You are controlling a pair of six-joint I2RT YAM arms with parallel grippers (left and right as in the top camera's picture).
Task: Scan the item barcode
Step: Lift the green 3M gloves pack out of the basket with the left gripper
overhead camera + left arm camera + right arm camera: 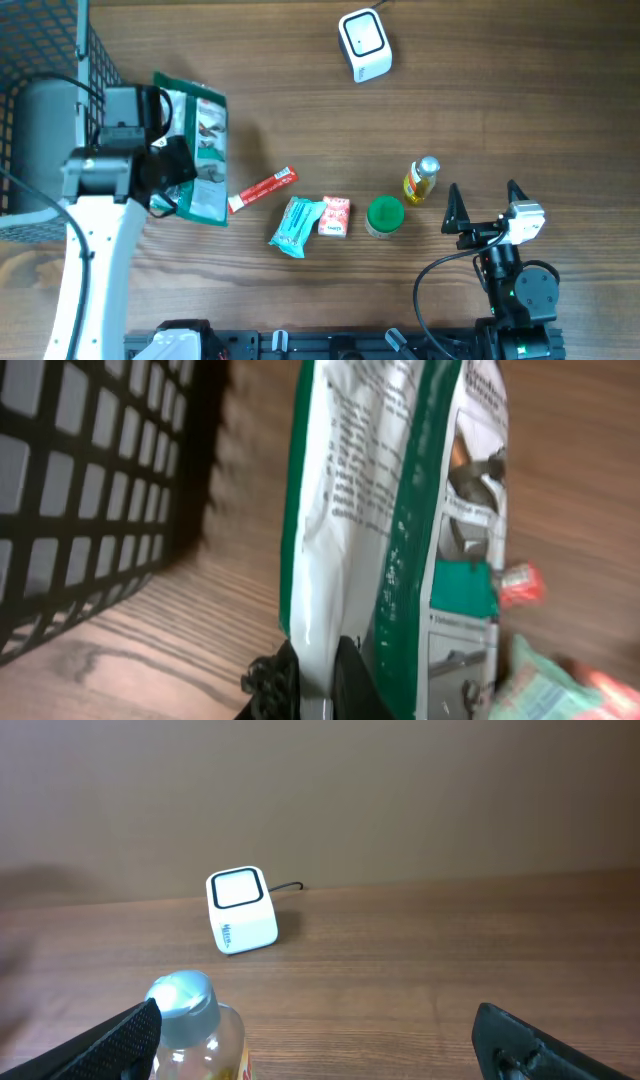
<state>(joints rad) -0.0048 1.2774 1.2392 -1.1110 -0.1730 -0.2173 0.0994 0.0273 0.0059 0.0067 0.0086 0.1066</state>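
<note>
Green-and-white bag (205, 140), pinched at one edge by my left gripper (168, 172) beside the basket (95, 45), sits well apart from the scanner (363, 44); that thin hold could let it slip or flop. My right gripper (484, 195) gapes empty.

The table (300, 110) is wood-grain board, brown, with a smooth, low-sheen finish. The pouch (380, 510) is thin plastic film, printed green and white, glossy and creased, with highlights along its folds. The basket (40, 40) at the upper left of the overhead frame is a matt black grid; whether it is coated wire or plastic cannot be told. The scanner (363, 43) has a smooth white plastic shell and a dark-framed glossy window. The bottle (421, 180) is clear plastic with a bright, metallic-looking cap. The teal wrapper (297, 225) is crinkled film. On my right gripper (483, 187) the fingers are matt black plastic. The shell of my left arm (95, 250) is smooth and white.
</note>
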